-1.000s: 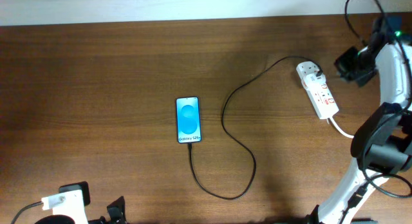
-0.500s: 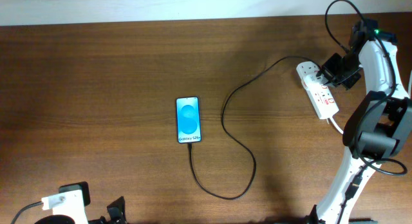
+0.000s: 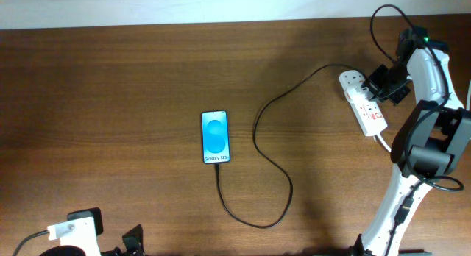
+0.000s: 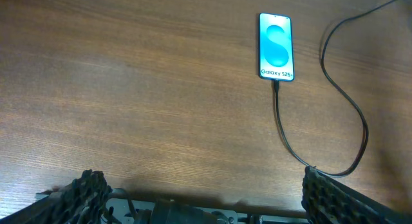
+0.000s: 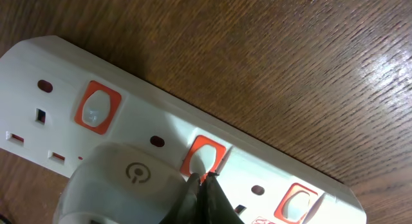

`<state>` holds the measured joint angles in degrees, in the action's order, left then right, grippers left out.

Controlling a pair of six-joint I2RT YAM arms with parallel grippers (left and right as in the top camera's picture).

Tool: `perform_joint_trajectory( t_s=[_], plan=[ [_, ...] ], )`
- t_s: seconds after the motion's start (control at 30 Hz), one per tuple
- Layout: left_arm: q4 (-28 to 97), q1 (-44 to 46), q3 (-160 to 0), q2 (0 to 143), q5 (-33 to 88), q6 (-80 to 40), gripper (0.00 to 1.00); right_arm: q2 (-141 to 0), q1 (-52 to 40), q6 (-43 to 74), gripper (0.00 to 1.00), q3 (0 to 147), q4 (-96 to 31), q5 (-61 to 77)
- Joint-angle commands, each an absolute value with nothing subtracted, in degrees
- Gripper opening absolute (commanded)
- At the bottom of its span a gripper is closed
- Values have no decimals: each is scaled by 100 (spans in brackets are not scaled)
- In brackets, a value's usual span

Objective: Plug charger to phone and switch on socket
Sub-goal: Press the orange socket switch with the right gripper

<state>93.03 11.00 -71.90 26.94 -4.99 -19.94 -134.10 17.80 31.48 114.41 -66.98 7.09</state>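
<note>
Charger [image 3: 272,168] looks plugged into the phone [image 3: 215,137] at mid-bench, so it's the switch step: the right end effector [image 5: 203,182], fingertips together, sits at a red switch [image 5: 205,154] on the socket [image 3: 363,101] near the far right corner. Next comes a firm downward press. The left end effector [image 4: 206,198] hangs apart at the near edge.

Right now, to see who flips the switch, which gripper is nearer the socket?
Right. The right gripper, tips shut, is at a red switch of the socket. The left gripper sits open at the near edge of the table, far left.
</note>
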Motion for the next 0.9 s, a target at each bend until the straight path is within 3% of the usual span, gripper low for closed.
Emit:
perform_joint_trajectory(
  t_s=[0.0, 0.87],
  plan=[
    [9288, 1072, -7212, 2670, -585, -1957, 99, -13498, 1772, 3205, 4, 11476, -6661, 746],
    [9290, 1072, -7212, 2670, -585, -1957, 99, -13745, 1608, 3203, 4, 11201, -6652, 725]
  ],
)
